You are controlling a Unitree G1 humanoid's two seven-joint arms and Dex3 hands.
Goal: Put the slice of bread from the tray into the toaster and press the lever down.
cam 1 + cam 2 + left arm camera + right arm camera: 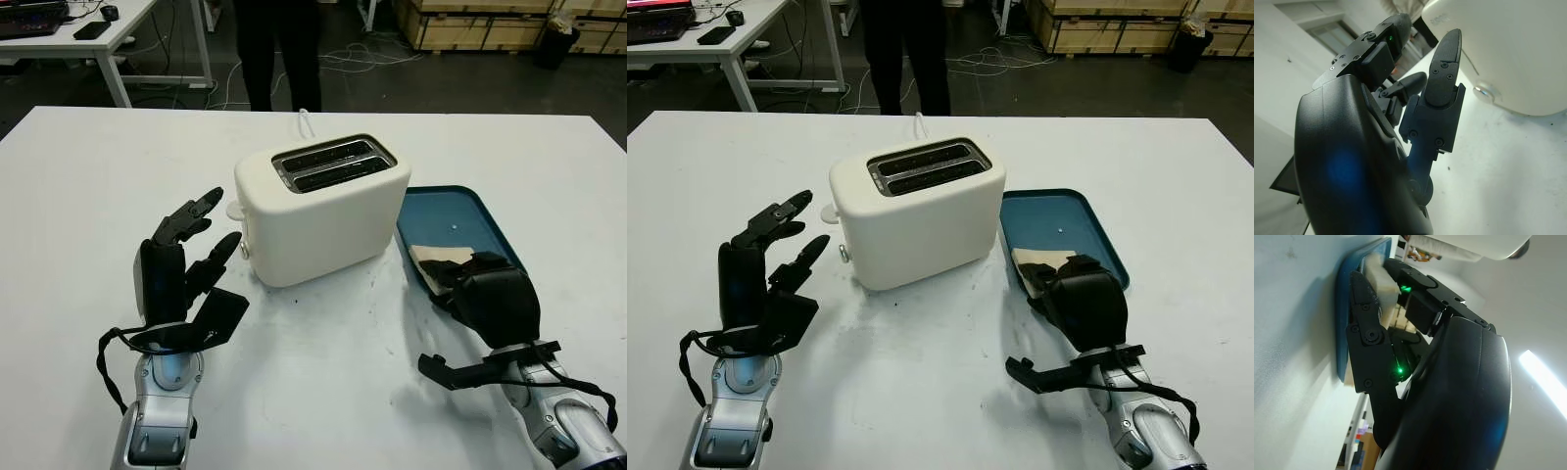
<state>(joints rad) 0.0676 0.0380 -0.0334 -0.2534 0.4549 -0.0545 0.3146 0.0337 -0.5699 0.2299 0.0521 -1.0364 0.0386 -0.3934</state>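
Toaster [321,208] mid-table!
Tray [460,211] just right of it, bread slice [436,259] in its near end.

Your left hand [186,257] is hovering open over bare white table [88,196], with nothing between it and the toaster [318,208] end carrying the lever [235,209]. The toaster's two top slots [328,164] are standing unobstructed from above. Your right hand [470,279] is crowding the near end of the blue tray [451,211], just beside the toaster wall, leaving little room there. A person [279,49] is standing beyond the far table edge.
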